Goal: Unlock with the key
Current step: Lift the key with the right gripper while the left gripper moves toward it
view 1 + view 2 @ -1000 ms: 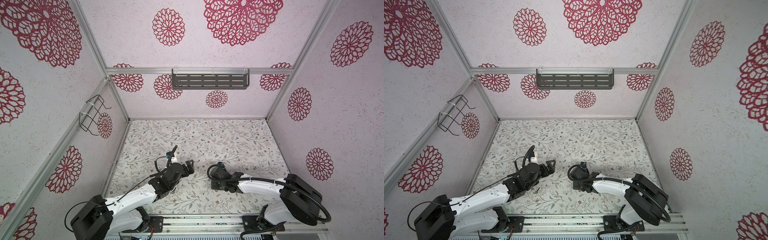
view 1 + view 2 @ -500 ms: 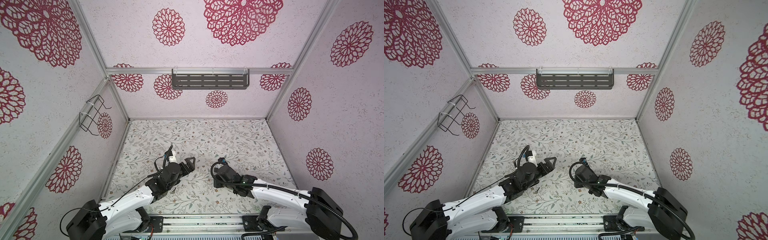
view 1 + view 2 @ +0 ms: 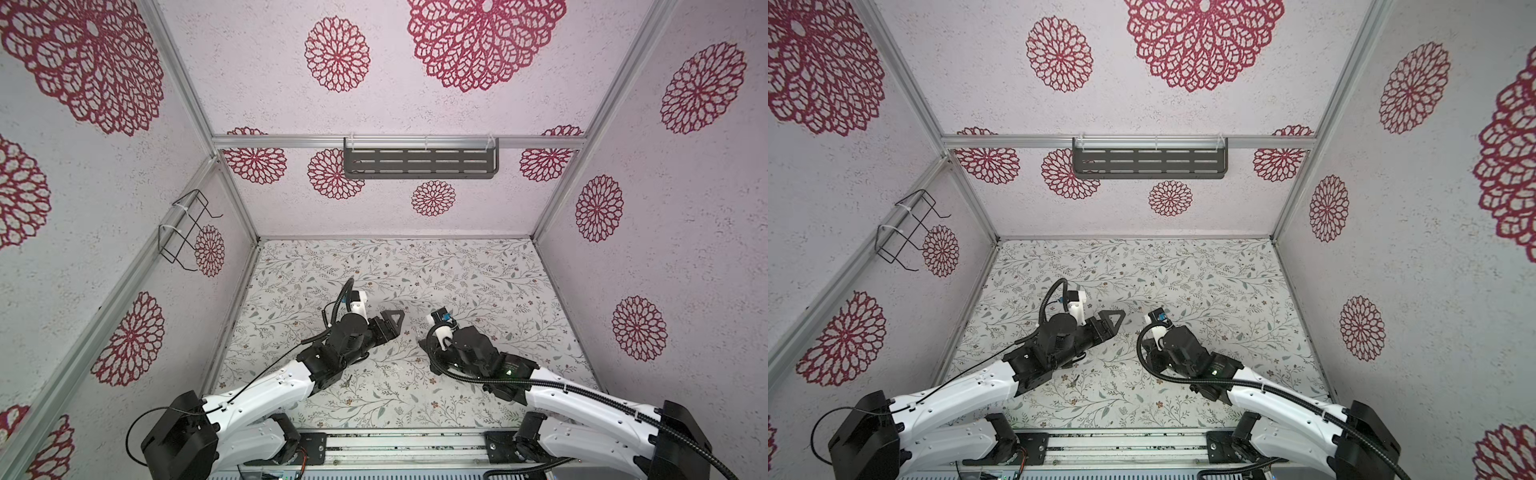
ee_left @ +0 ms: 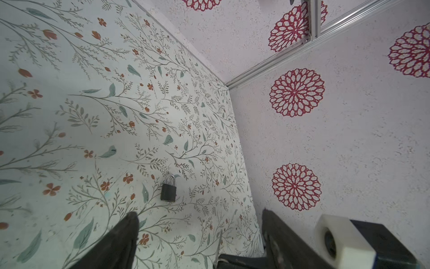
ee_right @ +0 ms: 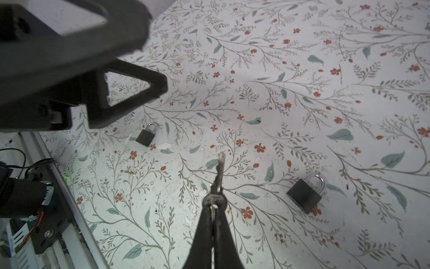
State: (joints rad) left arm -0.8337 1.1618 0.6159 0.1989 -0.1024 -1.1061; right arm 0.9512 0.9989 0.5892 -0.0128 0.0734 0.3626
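Your big flowery worktop (image 3: pixel 457 270) has both arms reaching in over its near half, one from the left and one from the right. Their tips almost meet in the middle.

Your left gripper (image 3: pixel 390 323) is wide open and holds nothing. It hangs above the worktop. Your right gripper (image 5: pixel 213 205) is squeezed tight on the head of the key (image 5: pixel 220 171). The key sticks straight out past the tips, up in the air, touching no lock.

Two locks lie flat on the worktop. One padlock (image 5: pixel 145 135) lies close by the left gripper's tip. The other padlock (image 5: pixel 304 194) lies well apart from it, and the held key hangs between the two. Both loops look pushed in and locked. Some spare keys (image 5: pixel 133 171) lie loose on the worktop too.

So I think the first part is done: you have the key. There is more left to do. You must hold a lock steady, slide the key into its hole, turn it, and see the loop pop up.
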